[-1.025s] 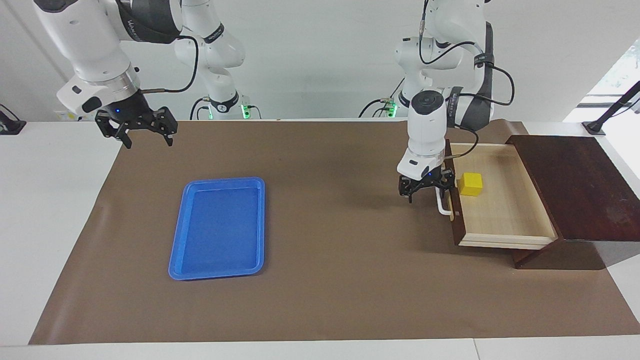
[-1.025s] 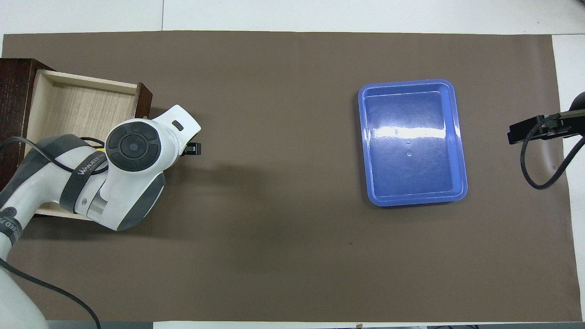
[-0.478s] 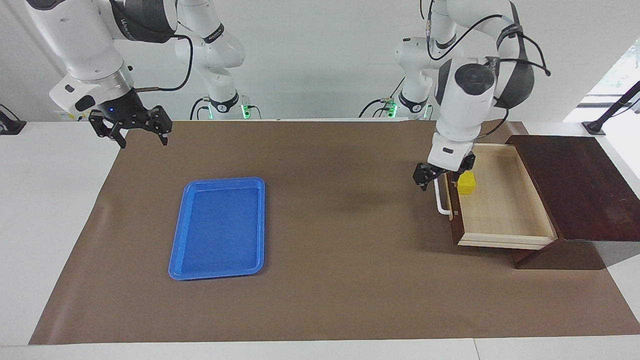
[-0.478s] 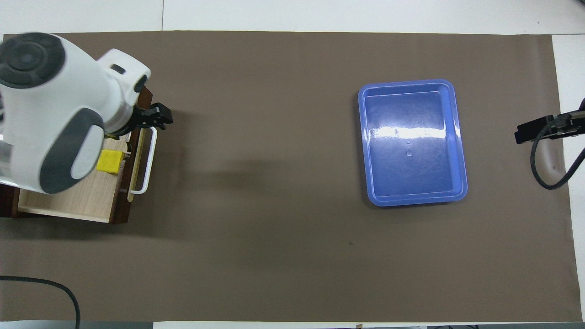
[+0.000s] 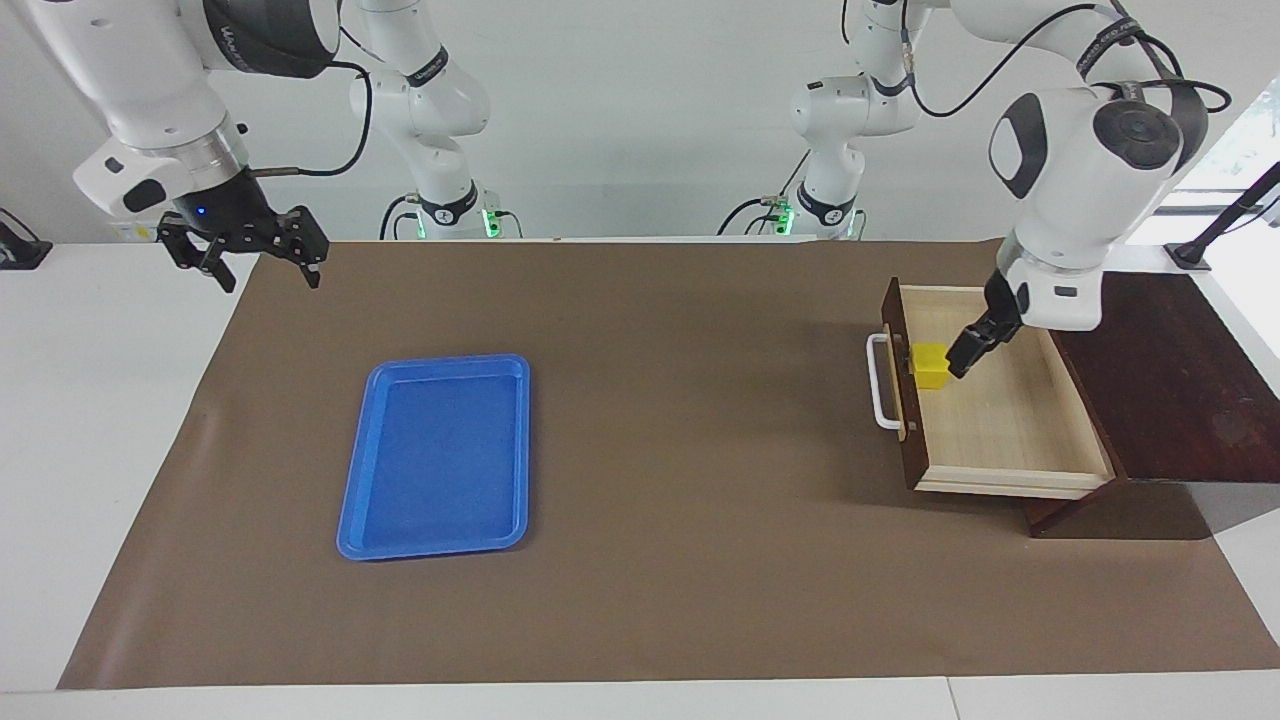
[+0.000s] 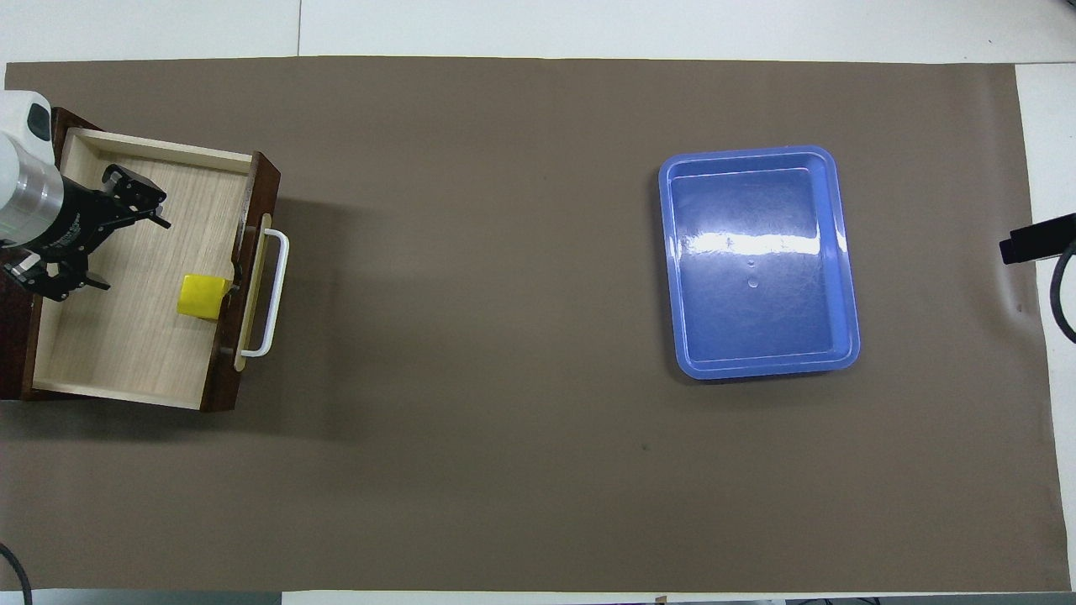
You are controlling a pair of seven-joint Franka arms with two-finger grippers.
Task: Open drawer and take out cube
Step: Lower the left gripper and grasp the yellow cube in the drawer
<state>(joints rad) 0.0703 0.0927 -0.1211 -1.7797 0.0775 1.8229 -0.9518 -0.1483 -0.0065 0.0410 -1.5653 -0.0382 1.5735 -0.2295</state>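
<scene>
While the drawer (image 5: 1000, 420) stands open, left tool (image 6: 99, 234) hangs released over it.

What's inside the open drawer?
A yellow cube sits on the drawer floor, close to the front. The open left gripper hangs over the drawer, so a bit of floor under it is hidden. Nothing else shows inside.

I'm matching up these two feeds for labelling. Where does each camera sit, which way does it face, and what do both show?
Facing view: high across the table, looking at the robots; both arms show, left gripper over the open drawer, right gripper waiting raised.
Overhead view: high above the robots' end, looking steeply down; only the left gripper shows clearly.
Shared: drawer, yellow cube, blue tray.
</scene>
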